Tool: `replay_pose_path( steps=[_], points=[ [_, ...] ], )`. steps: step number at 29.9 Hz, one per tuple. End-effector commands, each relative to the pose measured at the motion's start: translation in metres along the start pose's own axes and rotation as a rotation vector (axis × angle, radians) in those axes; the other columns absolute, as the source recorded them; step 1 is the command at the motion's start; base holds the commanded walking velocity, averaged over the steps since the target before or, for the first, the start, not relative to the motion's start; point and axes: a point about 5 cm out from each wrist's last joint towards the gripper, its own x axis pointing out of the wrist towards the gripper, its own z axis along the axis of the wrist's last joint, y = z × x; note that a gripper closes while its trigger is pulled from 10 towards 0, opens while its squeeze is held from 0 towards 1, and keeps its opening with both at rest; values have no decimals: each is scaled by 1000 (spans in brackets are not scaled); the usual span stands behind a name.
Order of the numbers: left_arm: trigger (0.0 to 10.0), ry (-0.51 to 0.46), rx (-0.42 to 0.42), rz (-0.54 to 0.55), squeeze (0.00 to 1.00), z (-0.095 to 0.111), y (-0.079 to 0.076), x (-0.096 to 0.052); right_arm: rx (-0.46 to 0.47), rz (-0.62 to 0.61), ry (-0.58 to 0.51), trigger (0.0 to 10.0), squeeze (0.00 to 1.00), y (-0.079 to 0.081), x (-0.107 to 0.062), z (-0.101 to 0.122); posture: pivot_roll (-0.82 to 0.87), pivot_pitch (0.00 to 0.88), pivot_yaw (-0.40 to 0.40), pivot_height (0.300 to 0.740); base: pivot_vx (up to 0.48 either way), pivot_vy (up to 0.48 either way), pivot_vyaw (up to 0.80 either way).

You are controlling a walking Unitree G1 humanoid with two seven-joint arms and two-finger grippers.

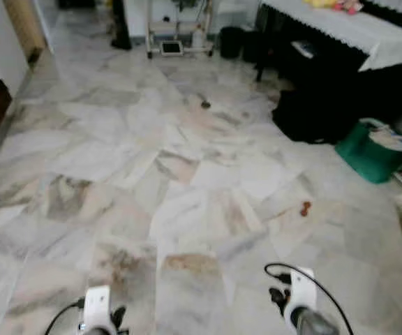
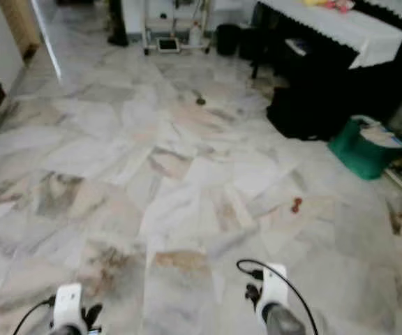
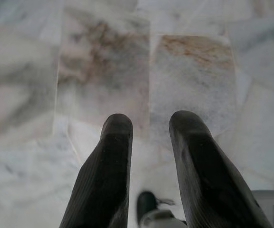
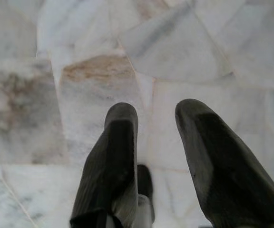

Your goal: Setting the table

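A dark table with a white lace-edged cloth (image 1: 354,31) stands at the far right of the room. Both my arms hang low at the bottom of the eye views, the left wrist (image 1: 98,307) and the right wrist (image 1: 300,293) over the marble floor. In the left wrist view my left gripper (image 3: 150,124) is open with only floor tiles between its black fingers. My right gripper (image 4: 156,114) is open too, nothing held, floor beneath it.
A green bin (image 1: 372,148) holding papers and a black bag (image 1: 306,112) sit on the floor beside the table. A small reddish object (image 1: 305,207) and a dark speck (image 1: 206,105) lie on the marble floor (image 1: 187,181). A white cart (image 1: 176,31) stands at the far wall.
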Motion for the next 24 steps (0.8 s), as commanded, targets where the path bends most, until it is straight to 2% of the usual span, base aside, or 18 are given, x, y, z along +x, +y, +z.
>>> replay_pose_path(
  steps=[1,24],
  points=[
    [10000,-8,-3,-22,0,3,-7,2,2,-26,21,10000,0,-8,-3,-7,2,0,12,740,0,0,-756],
    [10000,9,-10,-18,0,0,-7,1,4,-34,20,10000,0,-9,-3,-8,4,0,6,740,0,0,-755]
  ],
)
